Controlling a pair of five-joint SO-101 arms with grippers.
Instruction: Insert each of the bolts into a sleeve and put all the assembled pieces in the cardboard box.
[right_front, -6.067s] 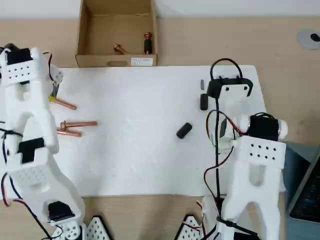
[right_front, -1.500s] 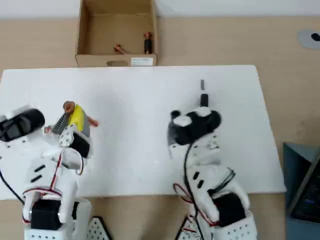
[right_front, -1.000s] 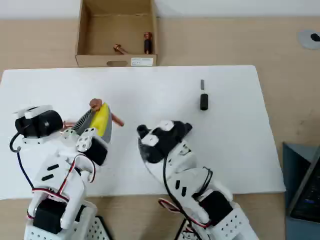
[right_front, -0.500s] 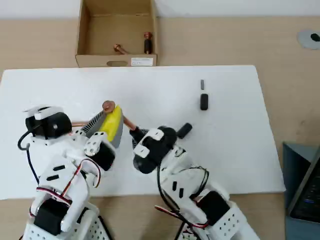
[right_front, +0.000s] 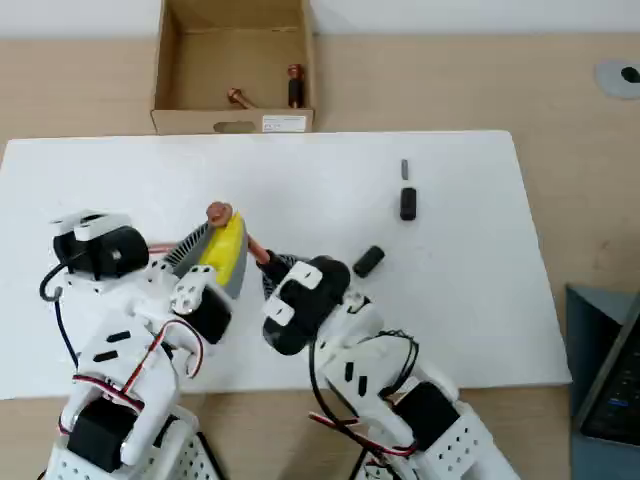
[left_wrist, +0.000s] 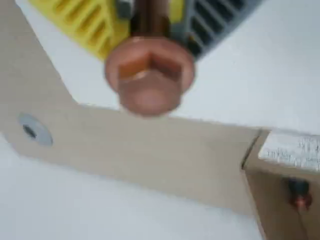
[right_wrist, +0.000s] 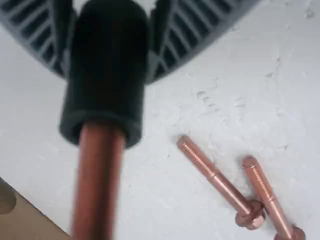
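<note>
My left gripper is shut on a copper bolt, its flanged head sticking out past the yellow and grey fingers. My right gripper is shut on a black sleeve. The bolt's shaft enters the sleeve's open end, above the middle of the white mat. Two loose bolts lie side by side on the mat below. The cardboard box stands at the far edge and holds a bolt and an assembled piece.
Two loose black sleeves lie on the mat to the right of the grippers, one close by and one farther back. A thin dark pin lies beyond them. A dark device sits off the mat's right edge.
Both arms swung in from the sides to the mat's middle, left with the bolt, right with the sleeve. Over the last half second the bolt's tip has stayed at the sleeve.
</note>
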